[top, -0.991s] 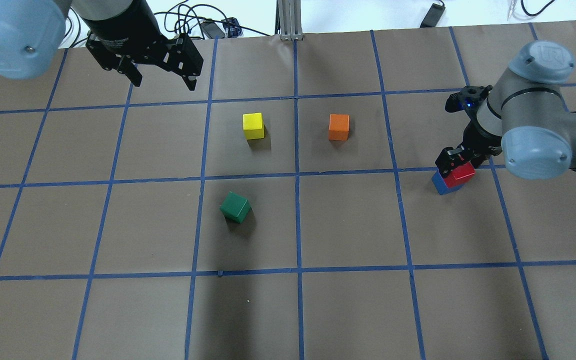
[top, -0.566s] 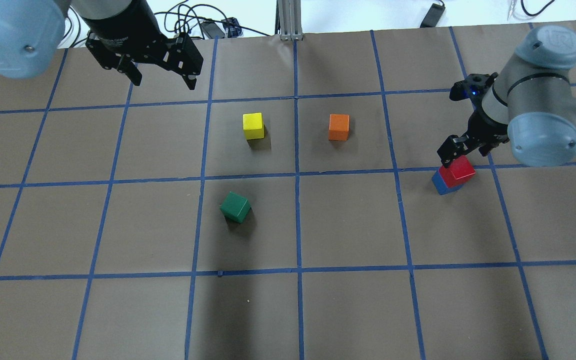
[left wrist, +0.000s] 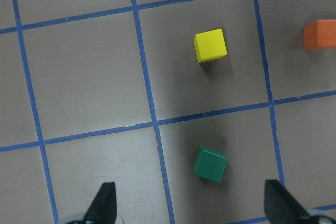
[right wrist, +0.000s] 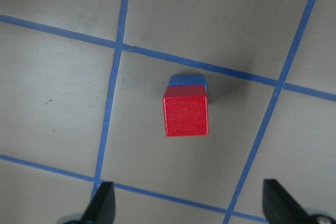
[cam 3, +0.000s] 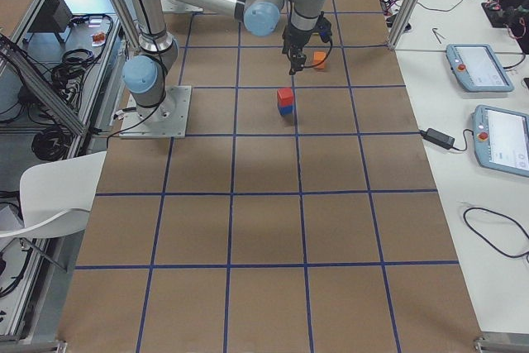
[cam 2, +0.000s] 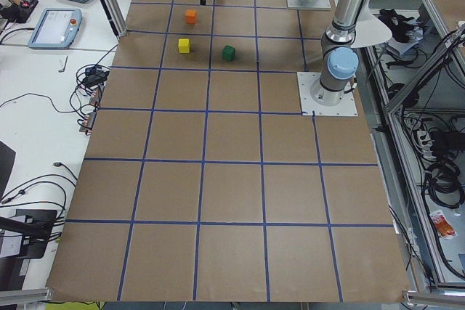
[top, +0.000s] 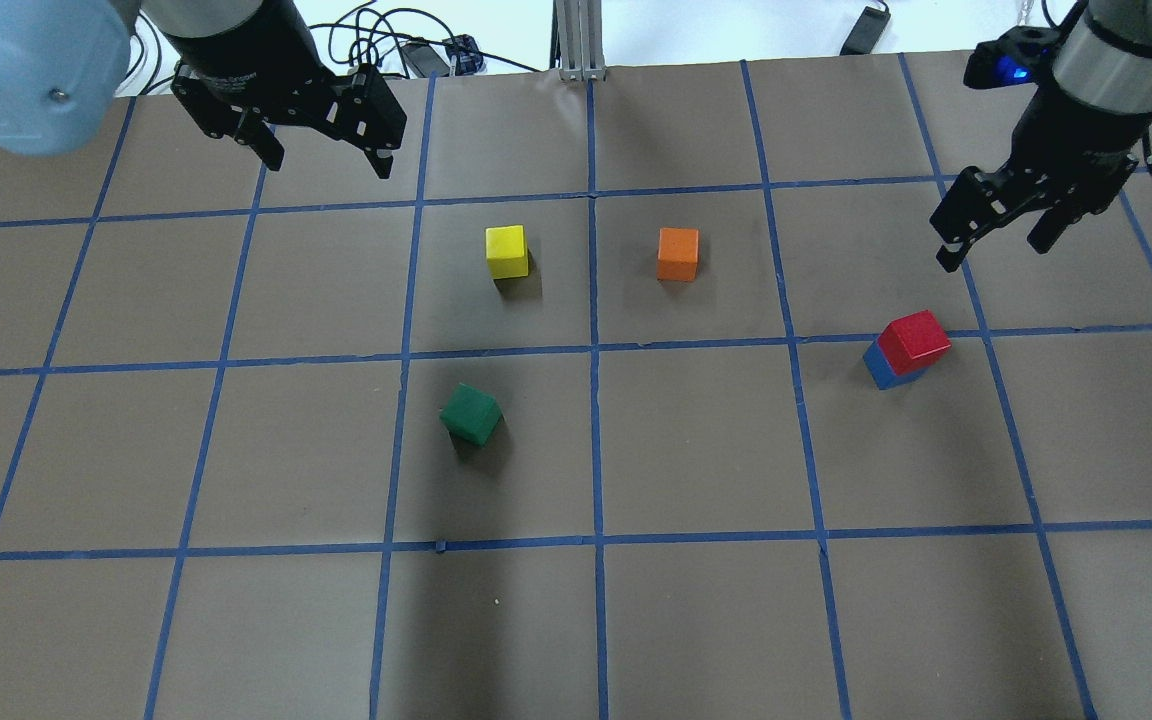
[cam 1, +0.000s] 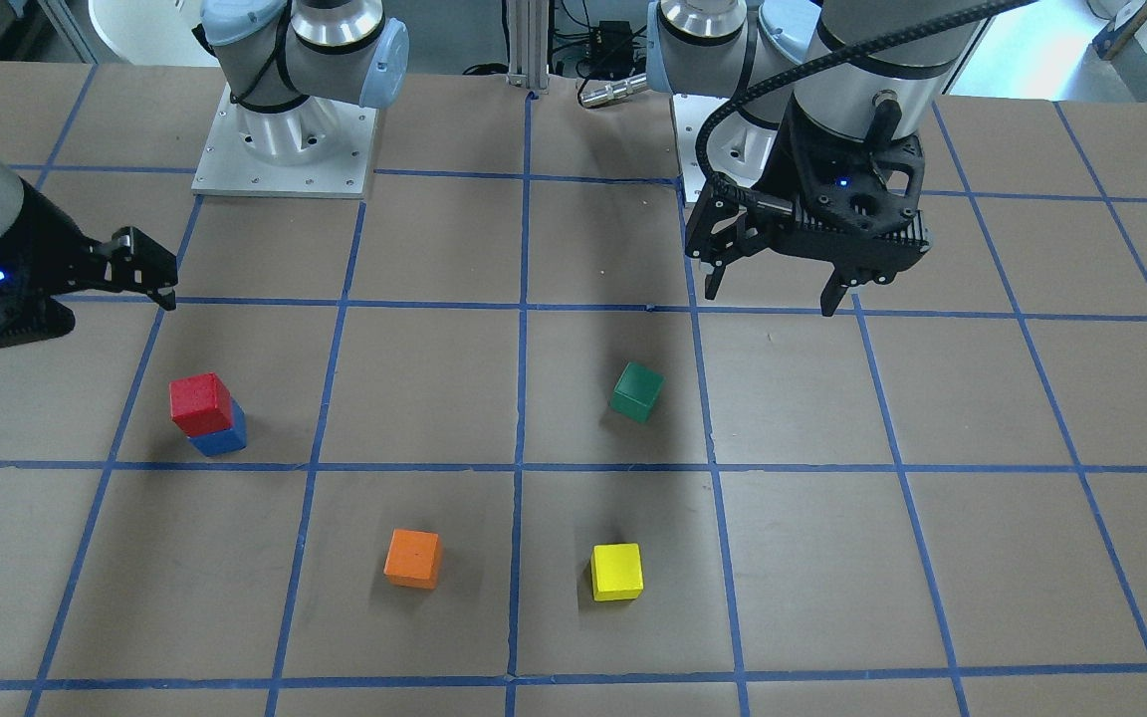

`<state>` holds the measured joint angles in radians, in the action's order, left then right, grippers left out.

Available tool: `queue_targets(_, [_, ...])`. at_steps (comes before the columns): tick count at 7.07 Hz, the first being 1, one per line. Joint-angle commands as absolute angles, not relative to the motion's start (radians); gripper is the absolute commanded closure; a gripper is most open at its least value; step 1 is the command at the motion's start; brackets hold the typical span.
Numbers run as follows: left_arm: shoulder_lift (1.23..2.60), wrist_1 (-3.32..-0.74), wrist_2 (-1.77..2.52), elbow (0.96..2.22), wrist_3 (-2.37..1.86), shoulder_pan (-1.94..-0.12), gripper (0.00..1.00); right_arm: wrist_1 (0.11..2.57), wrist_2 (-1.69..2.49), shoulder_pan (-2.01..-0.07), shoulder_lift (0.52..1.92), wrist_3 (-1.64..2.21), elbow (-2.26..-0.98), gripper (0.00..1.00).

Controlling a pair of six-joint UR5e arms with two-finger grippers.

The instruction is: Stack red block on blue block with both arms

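Note:
The red block (top: 914,340) sits on top of the blue block (top: 876,368) at the right of the table, a little askew. The stack also shows in the right wrist view, red block (right wrist: 185,116) over blue block (right wrist: 186,80). My right gripper (top: 994,240) is open and empty, raised above the stack, apart from it. My left gripper (top: 329,160) is open and empty, hovering at the far left of the table.
A yellow cube (top: 506,250) and an orange cube (top: 677,253) stand at the far middle. A green cube (top: 470,413) sits nearer, left of centre. Blue tape lines grid the brown table (top: 696,620). Cables lie beyond its far edge.
My right gripper has risen off the red block. The red block stays on the blue block. The left arm has not moved.

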<state>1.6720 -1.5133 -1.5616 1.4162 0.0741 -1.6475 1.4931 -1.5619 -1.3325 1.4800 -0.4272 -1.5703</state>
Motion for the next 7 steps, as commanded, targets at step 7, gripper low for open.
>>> queue_targets(7, [1.680,-1.513,-1.562,1.405,0.071,-1.647,0.00,1.400,-1.563,-1.598,1.554,-0.003,-1.531,0.00])
